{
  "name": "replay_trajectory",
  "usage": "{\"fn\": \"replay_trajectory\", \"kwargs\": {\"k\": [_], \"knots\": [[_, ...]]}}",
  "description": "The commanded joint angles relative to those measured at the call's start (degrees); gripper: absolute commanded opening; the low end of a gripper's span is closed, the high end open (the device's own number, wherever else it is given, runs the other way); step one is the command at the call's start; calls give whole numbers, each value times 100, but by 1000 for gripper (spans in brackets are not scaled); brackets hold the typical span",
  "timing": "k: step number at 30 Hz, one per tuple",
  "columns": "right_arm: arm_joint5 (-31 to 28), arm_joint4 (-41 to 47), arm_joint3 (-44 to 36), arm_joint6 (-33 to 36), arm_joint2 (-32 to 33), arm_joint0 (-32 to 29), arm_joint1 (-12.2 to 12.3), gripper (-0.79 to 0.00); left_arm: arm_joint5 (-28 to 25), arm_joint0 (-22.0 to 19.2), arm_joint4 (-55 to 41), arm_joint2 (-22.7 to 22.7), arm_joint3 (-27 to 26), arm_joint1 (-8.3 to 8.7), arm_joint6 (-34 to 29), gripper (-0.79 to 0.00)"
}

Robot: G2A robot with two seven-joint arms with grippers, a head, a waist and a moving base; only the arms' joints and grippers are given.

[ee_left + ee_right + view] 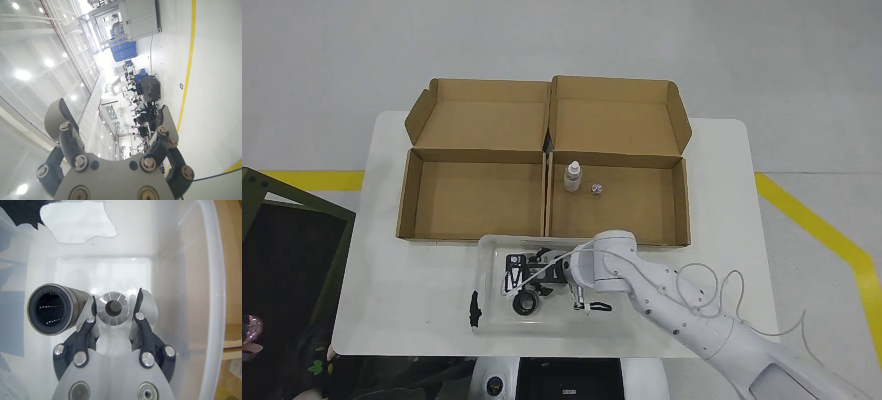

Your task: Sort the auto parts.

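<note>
My right gripper (116, 303) is down inside the clear plastic bin (490, 262), open, with its fingers on either side of a small silver metal bushing (113, 313). One pad touches the bushing; the other stands a little off it. Right beside it lies a larger steel linear bearing (51, 309) with a black bore. From above, the right arm (642, 285) reaches into the bin among several black parts (525, 283). My left gripper (113, 106) is open and holds nothing, pointing out at the room.
Two open cardboard boxes stand behind the bin: the left box (472, 195) is bare, the right box (642, 205) holds a white bottle (573, 178) and a small purple piece (595, 187). A black part (474, 310) lies by the bin's near left corner.
</note>
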Motion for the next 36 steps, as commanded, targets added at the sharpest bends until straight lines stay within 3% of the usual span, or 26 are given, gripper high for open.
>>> {"fn": "replay_trajectory", "kwargs": {"k": [1, 8, 15, 36], "knots": [[-7, 4, 30, 3, -14, 17, -15, -474, 0, 0, 0, 0, 0, 0, 0, 0], [-32, -49, -100, -6, -8, 17, -36, -785, 0, 0, 0, 0, 0, 0, 0, 0], [-99, -108, -370, -82, 145, -108, 16, -785, 0, 0, 0, 0, 0, 0, 0, 0], [-190, -220, -1193, -1185, 836, -459, 167, -785, 0, 0, 0, 0, 0, 0, 0, 0]]}}
